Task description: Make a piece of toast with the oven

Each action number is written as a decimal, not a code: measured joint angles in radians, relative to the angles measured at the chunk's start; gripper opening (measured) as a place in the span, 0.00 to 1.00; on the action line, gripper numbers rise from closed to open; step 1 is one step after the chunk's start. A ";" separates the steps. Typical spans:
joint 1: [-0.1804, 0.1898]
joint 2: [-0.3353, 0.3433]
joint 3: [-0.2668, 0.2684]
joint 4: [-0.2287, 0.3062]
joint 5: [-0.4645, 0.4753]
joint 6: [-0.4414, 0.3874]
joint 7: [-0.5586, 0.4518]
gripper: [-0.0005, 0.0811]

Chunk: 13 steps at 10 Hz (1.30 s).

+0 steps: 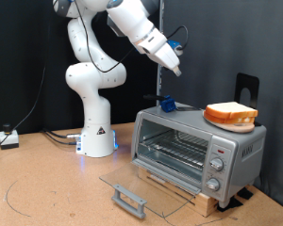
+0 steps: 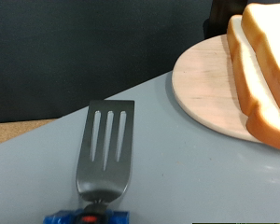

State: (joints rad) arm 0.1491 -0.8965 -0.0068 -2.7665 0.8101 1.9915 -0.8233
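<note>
Exterior view, going left to right: the white arm's base stands at the left, and its gripper [image 1: 171, 70] hangs above the oven [image 1: 198, 151], wide open and clear of the blue handle of a spatula [image 1: 167, 104] whose tip rests near the roof's left end. The glass door [image 1: 141, 184] lies folded open, baring the wire rack [image 1: 174, 146], apparently ready to receive bread. Further right, two slices of bread wait on a pale wooden board [image 1: 230, 121] atop the oven. Seen from the wrist, the slotted blade lies flat, well apart from the bread, likely poised to slide under.
</note>
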 joint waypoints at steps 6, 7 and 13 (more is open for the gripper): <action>-0.125 -0.112 -0.132 -0.029 -0.142 -0.166 0.010 0.99; -0.124 -0.111 -0.144 -0.022 -0.180 -0.228 -0.002 0.99; -0.143 -0.119 -0.069 -0.008 -0.277 -0.237 0.068 0.99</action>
State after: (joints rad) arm 0.0063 -1.0157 -0.0762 -2.7750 0.5335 1.7544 -0.7549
